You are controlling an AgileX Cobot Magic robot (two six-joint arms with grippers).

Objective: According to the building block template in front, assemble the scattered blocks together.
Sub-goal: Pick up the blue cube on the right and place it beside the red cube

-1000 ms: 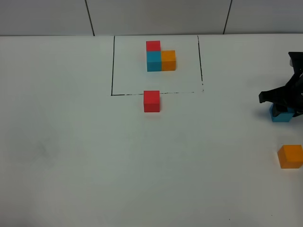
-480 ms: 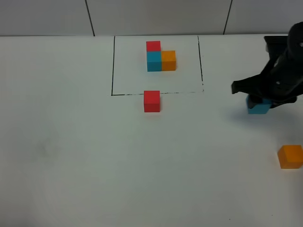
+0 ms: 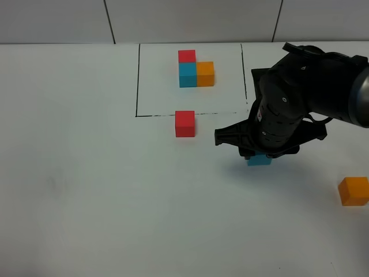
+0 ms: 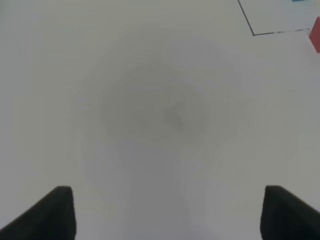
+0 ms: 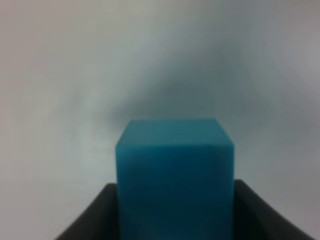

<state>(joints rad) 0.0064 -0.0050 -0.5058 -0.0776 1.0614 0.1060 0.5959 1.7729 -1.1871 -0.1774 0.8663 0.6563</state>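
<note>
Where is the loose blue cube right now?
The blue cube is right of centre in the high view, clamped in the right gripper, lower right of the loose red cube and just below the drawn frame's right corner.

The right arm (image 3: 300, 86) is showing as a bulky, rounded black housing with a faint sheen, its upper segment fading to grey, and a flat black crossbar (image 3: 229, 136) is sticking out on both sides of its lower end. The left gripper (image 4: 167, 212) is presenting two dark, blunt, blurred tips. The right gripper (image 5: 175, 210) is showing matte black fingers (image 5: 90, 217) with sloping edges.
</note>
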